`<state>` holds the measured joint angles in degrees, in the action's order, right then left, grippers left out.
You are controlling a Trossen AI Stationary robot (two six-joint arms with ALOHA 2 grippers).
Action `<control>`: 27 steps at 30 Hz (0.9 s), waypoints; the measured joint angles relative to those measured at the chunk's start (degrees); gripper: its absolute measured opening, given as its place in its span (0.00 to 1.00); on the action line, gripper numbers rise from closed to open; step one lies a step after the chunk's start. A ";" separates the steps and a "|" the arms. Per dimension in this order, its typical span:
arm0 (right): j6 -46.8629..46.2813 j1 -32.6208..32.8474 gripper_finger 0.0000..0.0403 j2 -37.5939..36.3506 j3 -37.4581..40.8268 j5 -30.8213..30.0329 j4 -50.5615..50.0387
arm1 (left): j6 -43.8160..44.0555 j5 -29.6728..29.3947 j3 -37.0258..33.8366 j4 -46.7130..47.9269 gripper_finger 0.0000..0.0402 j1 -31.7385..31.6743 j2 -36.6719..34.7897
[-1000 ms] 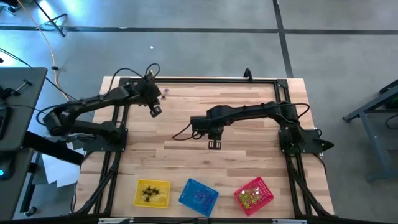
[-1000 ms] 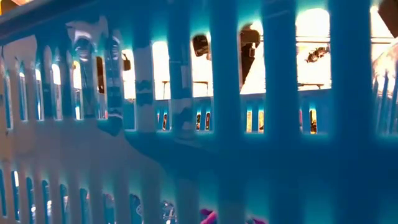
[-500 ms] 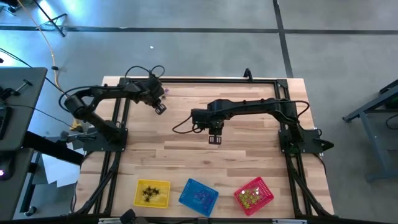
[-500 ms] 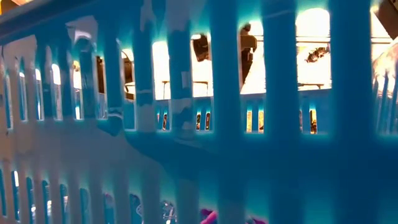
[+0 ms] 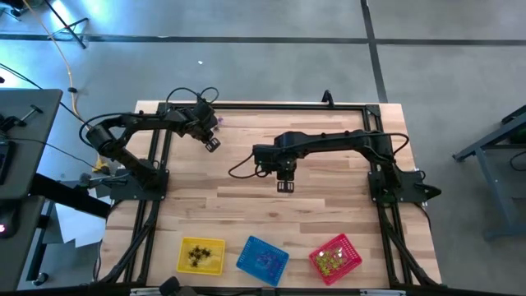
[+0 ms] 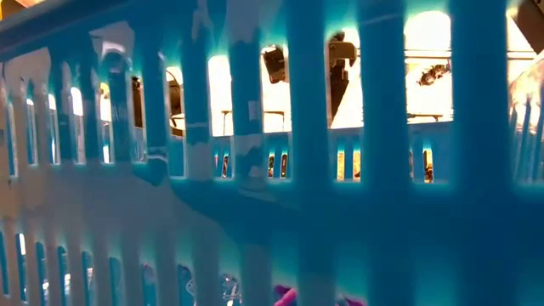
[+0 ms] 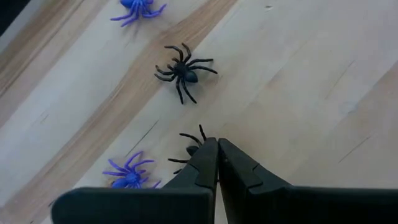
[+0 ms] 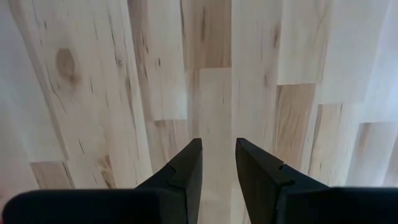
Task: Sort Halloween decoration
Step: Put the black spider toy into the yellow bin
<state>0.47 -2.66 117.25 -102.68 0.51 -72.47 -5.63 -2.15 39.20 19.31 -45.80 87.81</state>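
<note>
Several tiny spiders lie on the wood at the table's far left: a black one (image 7: pixel 183 70), a purple one (image 7: pixel 138 7) and another purple one (image 7: pixel 127 175). A second black spider (image 7: pixel 188 149) shows only its legs beside the tips of my left gripper (image 7: pixel 217 143), which is shut, points steeply down and stands low over this cluster (image 5: pixel 212 144). My right gripper (image 8: pixel 217 152) is open and points down over bare wood at the table's middle (image 5: pixel 284 187). It has nothing between its fingers. My left gripper's shut tips stand right at the half-hidden black spider (image 7: pixel 188 149), coming steeply from above. The fingers cover the spider's body, so I cannot tell whether they touch it.
Three mesh baskets stand along the near edge: yellow (image 5: pixel 201 255) with dark spiders, blue (image 5: pixel 263 256), red (image 5: pixel 334 256) with yellow-green ones. The blue basket's wall (image 6: pixel 255 170) fills the low view. A black frame (image 5: pixel 271 104) borders the table's far edge.
My left gripper has sunk toward the table over the spiders at the far left and tipped steeper, its arm folding back. It stayed shut and has kept still for the last half second.
</note>
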 joint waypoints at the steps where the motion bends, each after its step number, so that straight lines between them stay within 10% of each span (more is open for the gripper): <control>1: 0.00 0.00 0.23 0.00 0.01 0.00 -0.09 | 0.00 0.00 0.00 0.02 0.00 0.05 0.00; 20: -2.01 0.04 0.23 -0.02 0.01 0.61 -3.60 | -3.77 -0.23 4.37 6.58 0.15 6.29 0.07; 27: -1.99 0.44 0.23 -0.02 0.01 0.61 -3.58 | -4.07 -9.07 4.37 6.62 0.24 6.40 0.07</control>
<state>-1.52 -2.22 117.23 -102.67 1.13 -76.05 -9.69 -11.23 43.57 25.93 -39.40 87.88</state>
